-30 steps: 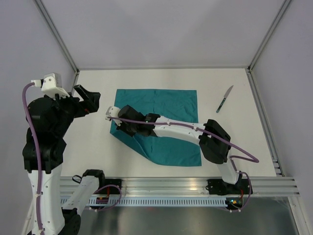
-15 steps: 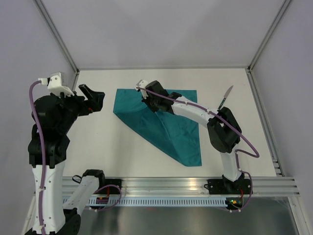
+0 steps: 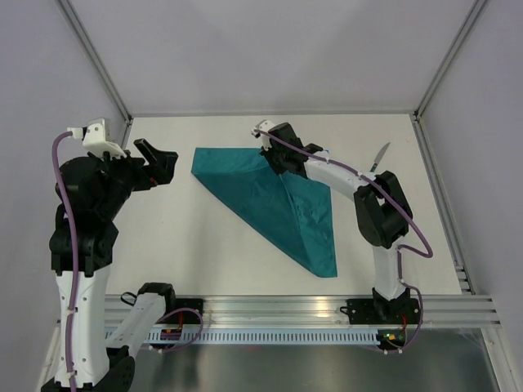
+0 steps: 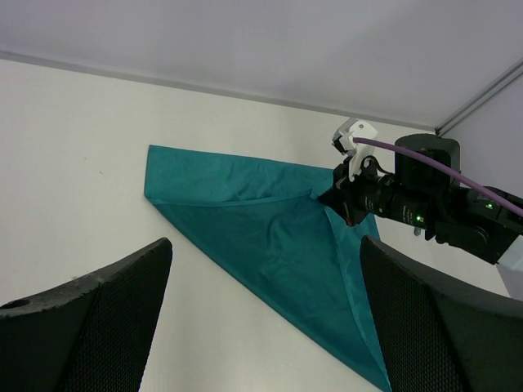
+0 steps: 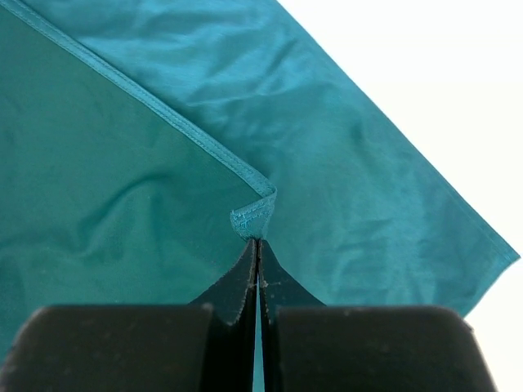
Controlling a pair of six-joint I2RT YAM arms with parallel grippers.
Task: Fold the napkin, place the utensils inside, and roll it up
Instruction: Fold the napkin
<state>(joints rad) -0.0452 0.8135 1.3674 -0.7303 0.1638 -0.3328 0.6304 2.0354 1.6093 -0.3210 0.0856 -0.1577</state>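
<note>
We see the napkin (image 3: 278,204) on the tabletop (image 3: 163,245), doubled over into a rough triangle. The right hand (image 5: 258,269) is pinched tight on a hemmed napkin corner, up at the napkin's far edge. The left hand (image 3: 161,166) hangs left of the napkin, fingers spread wide. One utensil (image 3: 376,165), a knife, lies right of the napkin, apart from it.

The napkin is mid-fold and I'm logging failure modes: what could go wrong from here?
1. The right gripper pinches only the tip of one corner of the napkin, so the cloth may slip out.
2. That corner is short of the far right corner; released here, the fold would likely be uneven.
3. The knife lies beyond the napkin's right edge, where a sweep might knock it.
</note>
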